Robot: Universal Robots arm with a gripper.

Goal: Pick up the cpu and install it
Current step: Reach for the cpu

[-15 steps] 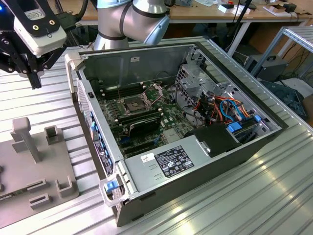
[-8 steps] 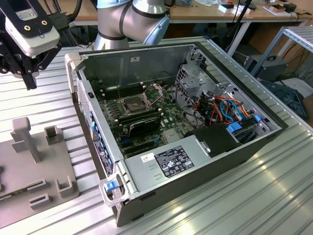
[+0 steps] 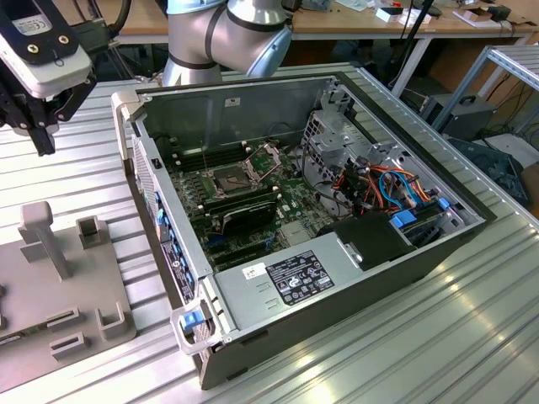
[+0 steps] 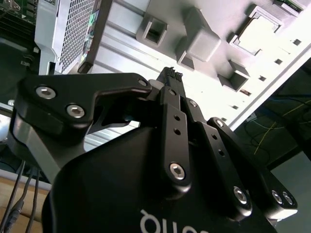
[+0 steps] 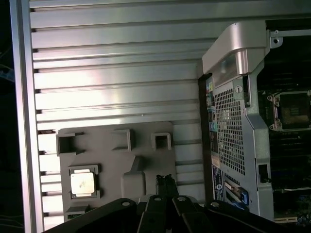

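i read the gripper (image 5: 166, 180) as closed on nothing, fingertips together, over the grey fixture plate (image 5: 107, 165). the cpu (image 5: 81, 183) lies flat in a recess of that plate, apart from the gripper, beside the open computer case (image 5: 233, 126).

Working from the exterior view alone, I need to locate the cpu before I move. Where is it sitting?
Observer: In the first wrist view the cpu lies flat in a square pocket of the grey fixture plate, beside the computer case.
Operator: Is the gripper carrying anything?
Observer: No. In the second wrist view the gripper is empty, with its fingers together.
Operator: Is it lined up on the cpu?
Observer: No. In the first wrist view the fingertips appear next to the plate's raised block, apart from the cpu.
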